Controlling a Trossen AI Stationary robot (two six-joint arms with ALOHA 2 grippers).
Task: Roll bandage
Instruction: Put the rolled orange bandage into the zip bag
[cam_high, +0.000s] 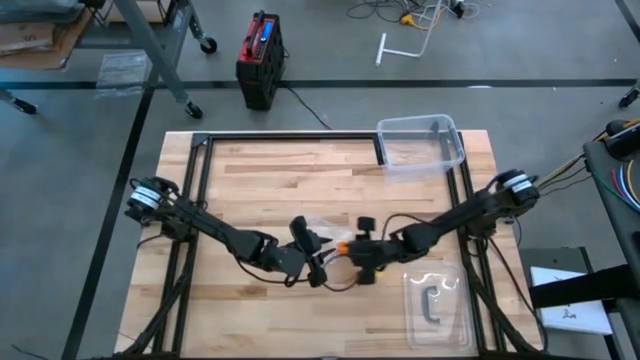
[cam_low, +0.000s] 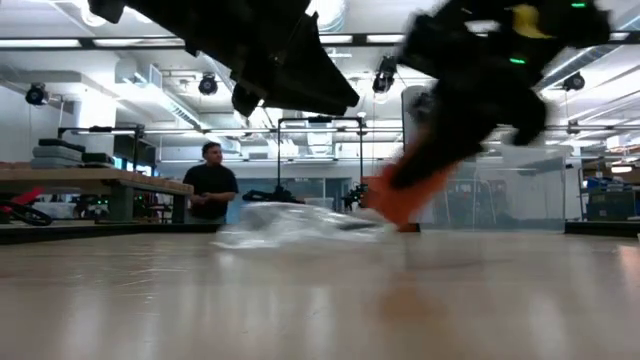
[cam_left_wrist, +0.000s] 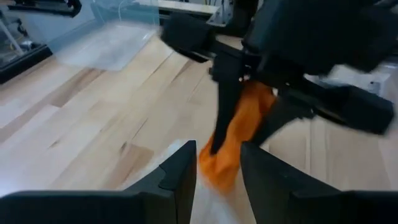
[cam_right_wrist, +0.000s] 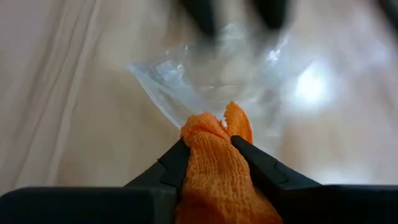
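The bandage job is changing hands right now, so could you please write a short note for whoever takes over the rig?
Right hand: shut on the orange bandage, held bunched just above the table near its middle.
Left hand: fingers slightly apart, empty, facing the bandage's hanging end.
The clear plastic wrapper lies on the table beside the bandage.
Done: bandage out of the wrapper and picked up.
Left: all the rolling; no neat roll shows yet.

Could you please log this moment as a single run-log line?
right pincer: shut on bandage | left pincer: open, facing bandage | plastic wrapper: on table beside bandage
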